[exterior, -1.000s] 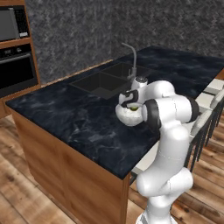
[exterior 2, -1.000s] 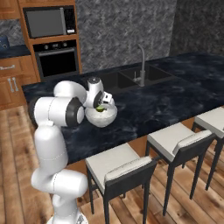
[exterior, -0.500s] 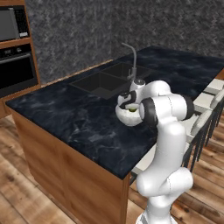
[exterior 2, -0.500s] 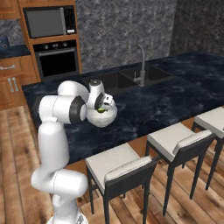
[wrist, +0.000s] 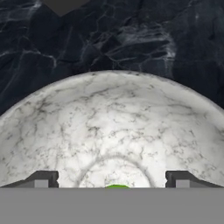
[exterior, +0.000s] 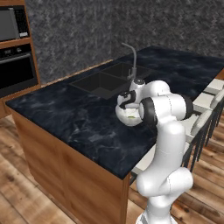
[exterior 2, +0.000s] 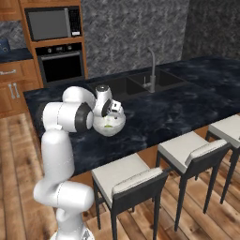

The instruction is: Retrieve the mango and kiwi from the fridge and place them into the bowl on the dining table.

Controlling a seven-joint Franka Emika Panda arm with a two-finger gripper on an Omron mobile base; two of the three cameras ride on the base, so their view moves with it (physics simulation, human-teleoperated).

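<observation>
While jaws stand spread over bowl [wrist: 113, 127] | dining table [exterior: 65, 113] glossy black marbled | floor [exterior 2: 187, 220] wooden planks

Glossy white rounded arm links, dark grey bands at the joints, bulbous white base segment, white wrist behind the fingers, gripper [wrist: 112, 180] with two small dark grey fingertips [wrist: 42, 179] with pale square faces

White grey-veined bowl [wrist: 113, 127] on glossy black marbled dining table [wrist: 109, 35]
</observation>
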